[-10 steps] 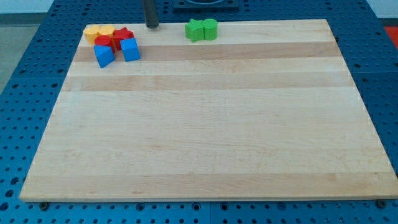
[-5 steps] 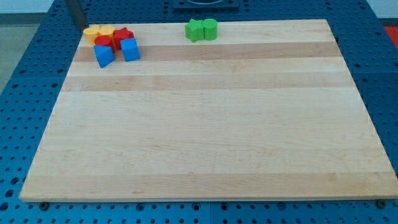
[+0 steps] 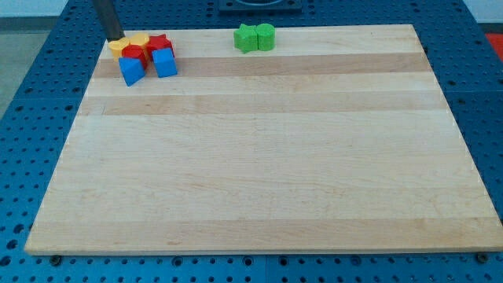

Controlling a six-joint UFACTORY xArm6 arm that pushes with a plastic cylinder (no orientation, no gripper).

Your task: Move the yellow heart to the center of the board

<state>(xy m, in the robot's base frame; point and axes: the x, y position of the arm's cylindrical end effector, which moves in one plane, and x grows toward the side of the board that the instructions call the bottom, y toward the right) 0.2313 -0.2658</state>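
Note:
My tip (image 3: 115, 38) stands at the board's top left corner, touching or just above the left yellow block (image 3: 117, 46). A second yellow block (image 3: 139, 40) lies to its right; which of the two is the heart I cannot tell. They sit in a tight cluster with a red block (image 3: 131, 53), a red star (image 3: 159, 44), and two blue blocks (image 3: 131, 71) (image 3: 165, 63) below them.
Two green blocks (image 3: 247, 37) (image 3: 266, 36) sit side by side at the board's top edge, right of the cluster. The wooden board (image 3: 267, 157) lies on a blue perforated table.
My tip went from the top edge right of the cluster to off the board's top left corner, then came in against the left yellow block. The blocks have barely shifted.

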